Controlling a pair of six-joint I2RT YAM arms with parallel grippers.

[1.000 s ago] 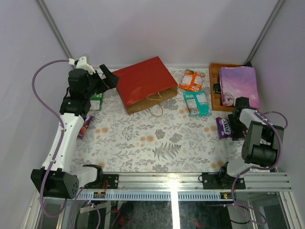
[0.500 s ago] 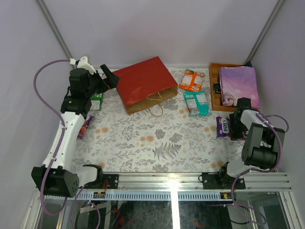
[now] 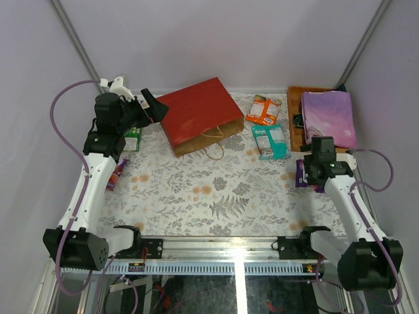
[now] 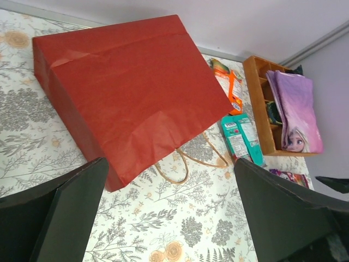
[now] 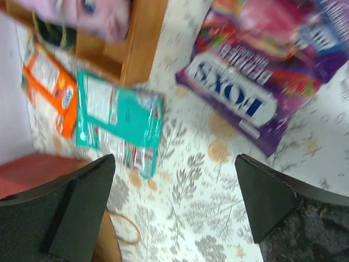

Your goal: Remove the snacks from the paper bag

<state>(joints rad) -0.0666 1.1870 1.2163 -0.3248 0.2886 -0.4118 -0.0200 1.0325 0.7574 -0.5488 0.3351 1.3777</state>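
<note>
The red paper bag (image 3: pixel 196 114) lies on its side at the back, tan handles (image 4: pixel 185 164) toward the table's middle. Outside it lie snacks: an orange packet (image 3: pixel 264 109), a teal packet (image 3: pixel 270 140), a purple packet (image 5: pixel 262 87), a green packet (image 3: pixel 133 139) and a small pink one (image 3: pixel 118 173). My left gripper (image 3: pixel 152 108) hovers open at the bag's left end, nothing between its fingers. My right gripper (image 3: pixel 317 157) hangs open above the purple packet (image 3: pixel 300 175), which it partly hides in the top view. The bag's inside is hidden.
An orange wooden tray (image 3: pixel 296 118) at the back right holds a flat purple princess item (image 3: pixel 327 116). Pale lilac walls close in on three sides. The floral cloth (image 3: pixel 216 196) covers the table in front of the bag.
The right arm has unfolded and its gripper has swung slightly left and up, above the purple packet. The left gripper has edged slightly toward the bag. Both stay open.
</note>
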